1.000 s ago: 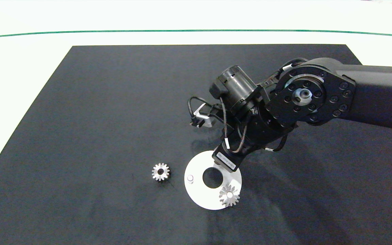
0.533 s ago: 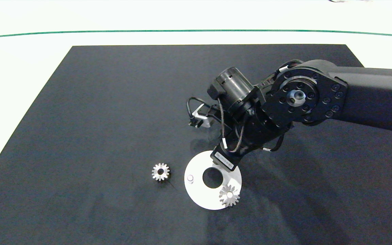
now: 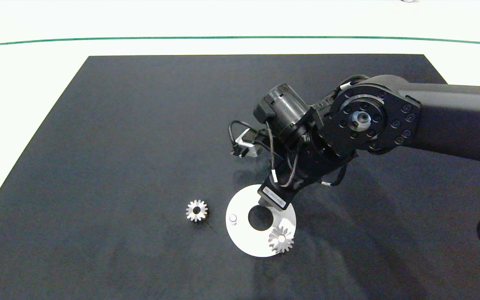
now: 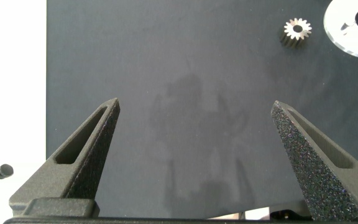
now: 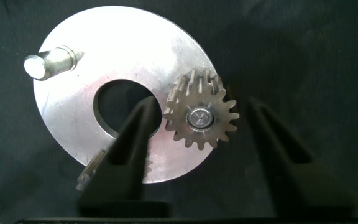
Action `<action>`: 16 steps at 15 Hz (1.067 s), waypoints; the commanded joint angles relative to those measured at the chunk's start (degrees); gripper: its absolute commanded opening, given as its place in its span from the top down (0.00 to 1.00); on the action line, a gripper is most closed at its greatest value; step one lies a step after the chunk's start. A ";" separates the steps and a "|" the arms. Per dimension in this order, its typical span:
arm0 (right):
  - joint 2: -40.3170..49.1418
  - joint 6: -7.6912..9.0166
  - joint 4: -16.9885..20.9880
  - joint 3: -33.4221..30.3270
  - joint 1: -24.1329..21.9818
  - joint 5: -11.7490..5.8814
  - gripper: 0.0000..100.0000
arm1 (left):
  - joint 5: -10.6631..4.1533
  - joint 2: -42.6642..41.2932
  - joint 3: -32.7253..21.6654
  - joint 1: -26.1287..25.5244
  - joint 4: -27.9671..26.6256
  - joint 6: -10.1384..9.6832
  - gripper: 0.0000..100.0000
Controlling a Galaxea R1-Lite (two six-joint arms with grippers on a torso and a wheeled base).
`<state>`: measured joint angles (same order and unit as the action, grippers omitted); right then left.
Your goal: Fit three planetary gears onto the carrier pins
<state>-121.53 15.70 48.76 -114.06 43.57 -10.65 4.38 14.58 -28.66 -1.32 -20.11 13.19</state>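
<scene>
The right gripper [image 5: 194,134] hangs spread over the white disc [image 3: 248,241], low centre of the head view, its fingers either side of one seated gear [image 5: 201,117]. One bare pin [image 3: 233,218] stands on the disc's left; a loose gear [image 3: 196,210] lies beside. The left gripper [image 4: 194,137], spread, hovers apart.

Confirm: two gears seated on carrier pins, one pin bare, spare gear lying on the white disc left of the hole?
Not quite. The spare gear lies on the black mat, off the white disc, as the head view shows. The rest holds: two gears sit on pins, another pin stands bare, with the right gripper open above the disc.
</scene>
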 commanded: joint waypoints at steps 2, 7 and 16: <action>1.73 0.12 0.98 0.06 0.20 -0.07 0.00 | 0.02 0.19 0.01 0.09 -0.01 0.08 0.00; 17.20 -0.41 3.44 2.87 -0.50 0.64 0.00 | -0.07 0.01 -0.08 0.17 -0.01 -0.09 0.00; 67.39 -0.85 -3.85 38.12 -7.27 -5.52 0.00 | 2.57 1.59 3.08 0.17 -0.10 3.86 0.00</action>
<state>-70.97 14.54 46.02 -84.87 38.89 -13.03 6.47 14.98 -26.40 -1.21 -20.09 16.68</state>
